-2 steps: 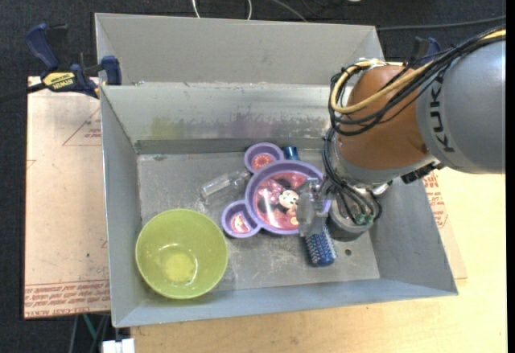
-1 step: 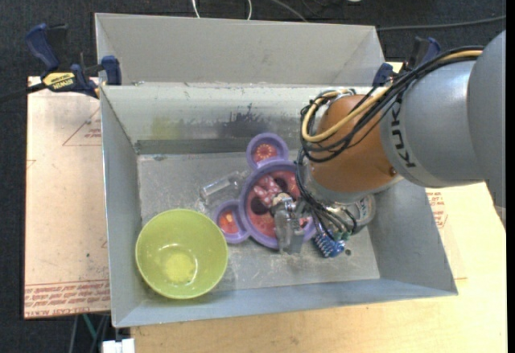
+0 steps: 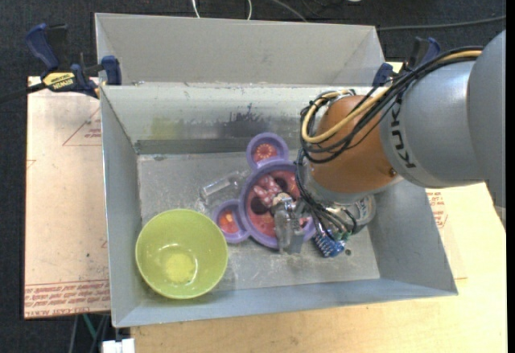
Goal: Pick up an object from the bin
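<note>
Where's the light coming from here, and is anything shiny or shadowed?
Camera view: light looks even and overhead; the green bowl has a pale bright patch in its bottom, probably glare; the orange wrist cover has a soft sheen; shadows beneath the pincer, over the purple tray, are soft-edged.

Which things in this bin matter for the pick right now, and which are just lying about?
Job in hand: end effector; purple dish with red cups under it; grey bin.
Lying about: green bowl; clear plastic piece.
</note>
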### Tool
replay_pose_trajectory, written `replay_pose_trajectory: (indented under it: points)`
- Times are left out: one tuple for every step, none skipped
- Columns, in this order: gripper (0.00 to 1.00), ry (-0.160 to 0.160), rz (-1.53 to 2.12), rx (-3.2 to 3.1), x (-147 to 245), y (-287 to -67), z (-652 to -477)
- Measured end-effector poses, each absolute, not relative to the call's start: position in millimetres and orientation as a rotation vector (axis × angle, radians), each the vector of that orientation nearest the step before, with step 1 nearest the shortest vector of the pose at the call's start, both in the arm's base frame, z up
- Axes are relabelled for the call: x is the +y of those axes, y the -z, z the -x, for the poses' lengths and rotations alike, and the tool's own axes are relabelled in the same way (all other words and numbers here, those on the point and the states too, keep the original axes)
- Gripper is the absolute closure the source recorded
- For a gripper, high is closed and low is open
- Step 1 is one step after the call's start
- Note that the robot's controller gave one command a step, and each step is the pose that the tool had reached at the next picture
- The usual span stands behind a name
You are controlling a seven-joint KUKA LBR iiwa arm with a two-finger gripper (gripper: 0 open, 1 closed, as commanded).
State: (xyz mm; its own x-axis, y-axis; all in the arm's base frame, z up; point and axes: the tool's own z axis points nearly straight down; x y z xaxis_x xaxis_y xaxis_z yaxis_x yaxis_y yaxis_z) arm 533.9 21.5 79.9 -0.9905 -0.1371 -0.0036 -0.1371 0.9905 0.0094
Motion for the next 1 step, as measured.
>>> replay_pose_trajectory:
  points:
    - [1.00, -0.017, 0.830, 3.018, 39.4, -72.2, -524.6]
